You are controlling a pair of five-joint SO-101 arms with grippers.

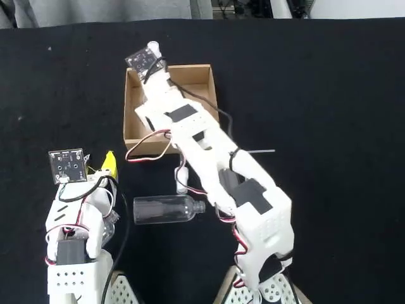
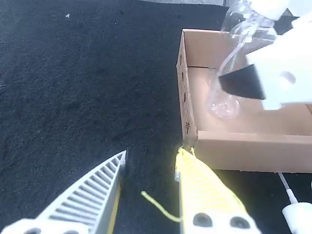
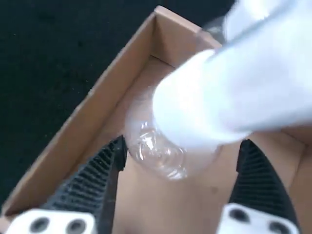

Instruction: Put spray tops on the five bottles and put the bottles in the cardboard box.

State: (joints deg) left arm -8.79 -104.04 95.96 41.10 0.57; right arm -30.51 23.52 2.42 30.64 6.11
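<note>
1. Right gripper [image 3: 181, 143] is open around a capped bottle [image 3: 156, 151], standing in the cardboard box [image 1: 130, 114] at the table's eleven o'clock.
2. Left gripper [image 2: 152, 152] is parted and empty at the box's seven o'clock.
3. Not gripped, the bottle stands within the rim.

Tool [image 3: 181, 144] open around clear bottle [image 3: 156, 146], in open cardboard box [image 3: 95, 114], black tabletop [image 3: 48, 48] beyond

Black bench [image 1: 329, 88] stretching wide
A grey curtain [image 1: 101, 9] is hanging behind its far edge.
</note>
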